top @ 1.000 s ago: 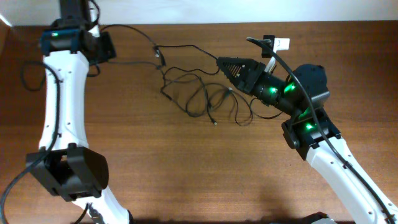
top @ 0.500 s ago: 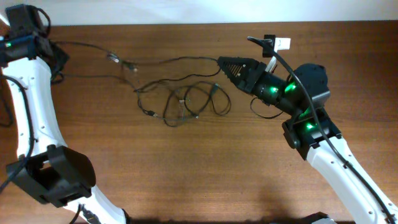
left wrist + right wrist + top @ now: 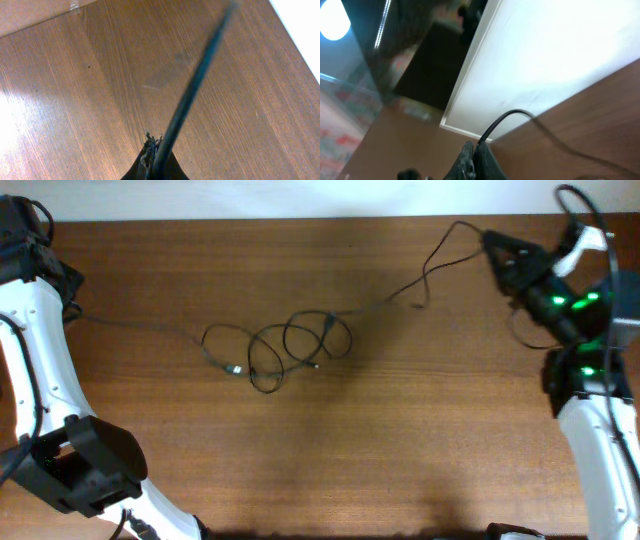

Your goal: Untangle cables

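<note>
Two robot arms hold a snarl of thin black cables point(image 3: 285, 345) strung across a wooden bench point(image 3: 400, 450). The left pincer point(image 3: 156, 162), at the bench's far left edge, is pressed together on one strand, which runs taut and straight away from its tips. The right pincer point(image 3: 497, 243), near the back right corner, is likewise clamped on a strand, which arches up out of its tips before dropping to the wood. Between them the loose loops lie flat near the middle of the bench, a little left of centre, with a small plug end point(image 3: 234, 369) showing at their lower left. How many separate cords make up the knot cannot be told.

The cords look light, limp and smooth. They should slide over one another under a gentle pull but cinch tight under a hard one, and a thin strand may slip through closed fingers. The surest hold is probably on a plug end or just behind it, where the cord is thicker. That end can then be led back through the loops without straining the joint.
</note>
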